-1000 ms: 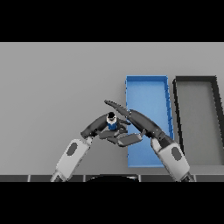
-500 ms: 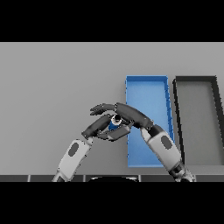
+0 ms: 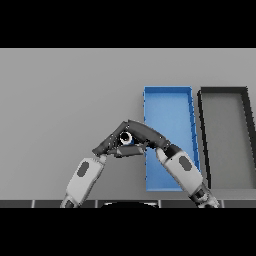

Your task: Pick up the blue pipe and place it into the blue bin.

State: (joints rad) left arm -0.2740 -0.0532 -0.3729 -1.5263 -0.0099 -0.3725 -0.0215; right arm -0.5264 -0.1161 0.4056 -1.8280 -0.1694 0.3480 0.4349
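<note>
The blue pipe (image 3: 126, 138) shows only as a short blue piece with a pale round end, just left of the blue bin (image 3: 170, 102). My right hand (image 3: 145, 134) reaches over from the bin side, its fingers curled over the top of the pipe. My left hand (image 3: 107, 144) comes in from the lower left with fairly straight fingers lying against the pipe's left side. The two hands meet in a peak above the pipe and hide most of it. I cannot tell whether the pipe is off the table.
A dark grey bin (image 3: 224, 92) stands right of the blue one, close beside it. My right forearm (image 3: 181, 170) lies across the blue bin's near half. The grey table (image 3: 65, 100) stretches away to the left and the back.
My right hand's fingers have come down and curled over the pipe. My left hand has stayed about where it was, its fingers straightening against the pipe's left side. The pipe itself has hardly shifted.
</note>
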